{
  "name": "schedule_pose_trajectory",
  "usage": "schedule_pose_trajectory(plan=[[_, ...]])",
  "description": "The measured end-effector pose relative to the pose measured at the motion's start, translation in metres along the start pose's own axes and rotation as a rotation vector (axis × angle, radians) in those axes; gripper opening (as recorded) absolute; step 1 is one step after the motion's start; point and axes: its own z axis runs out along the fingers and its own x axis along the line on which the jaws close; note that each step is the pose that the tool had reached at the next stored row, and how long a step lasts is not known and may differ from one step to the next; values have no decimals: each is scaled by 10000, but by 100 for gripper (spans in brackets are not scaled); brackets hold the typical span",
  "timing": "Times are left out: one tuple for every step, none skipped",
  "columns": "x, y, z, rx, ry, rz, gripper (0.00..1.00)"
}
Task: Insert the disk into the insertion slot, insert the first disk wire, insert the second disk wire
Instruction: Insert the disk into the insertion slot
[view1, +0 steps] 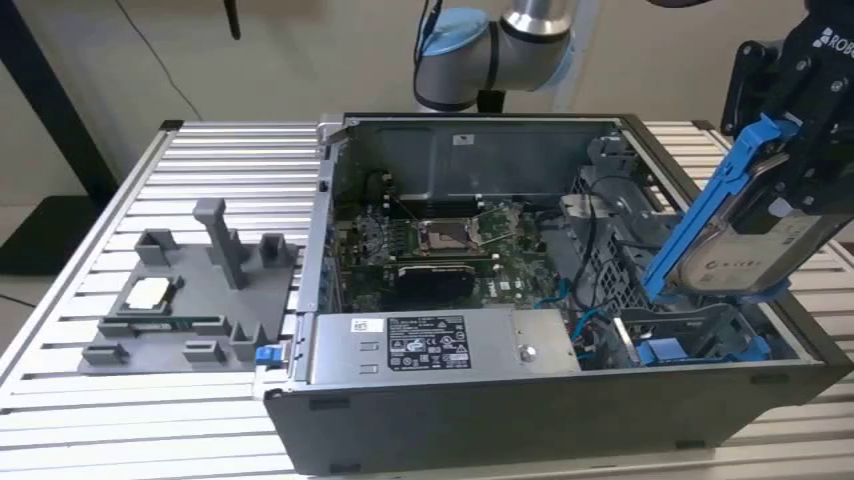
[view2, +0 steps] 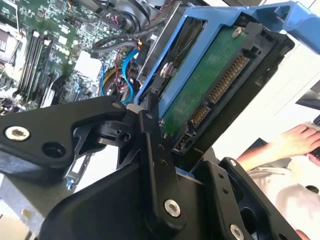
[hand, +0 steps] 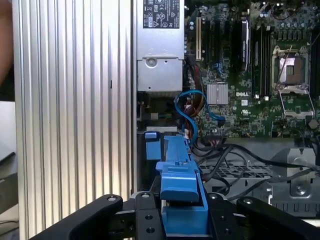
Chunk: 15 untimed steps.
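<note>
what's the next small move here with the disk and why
Probably ease the disk down toward the insertion slot while levelling it out. The gripper is shut on the disk's blue frame, and in the exterior view the disk hangs steeply tilted, its lower end over the slot but not seated in it.

Ribbed aluminium table (view1: 200, 165) — beige wall (view1: 300, 50) behind it.
</note>
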Motion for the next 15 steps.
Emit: schedule_pose_trajectory(plan=[[7, 0, 13, 2, -1, 2, 33], [14, 0, 27, 4, -1, 2, 33], [21, 0, 38, 5, -1, 2, 33], [27, -1, 51, 6, -3, 1, 33], [31, -1, 62, 7, -2, 2, 33], [34, -1, 75, 9, -1, 2, 33], [37, -1, 88, 11, -1, 2, 33], [40, -1, 100, 13, -1, 2, 33], [42, 0, 112, 16, -1, 2, 33], [44, 0, 123, 18, -1, 2, 33], [45, 1, 132, 20, 1, 2, 33], [45, 2, 144, 21, 0, 2, 33], [46, 2, 153, 23, 0, 2, 33], [46, 3, 162, 24, -1, 2, 33], [46, 5, 172, 25, 0, 2, 33]])
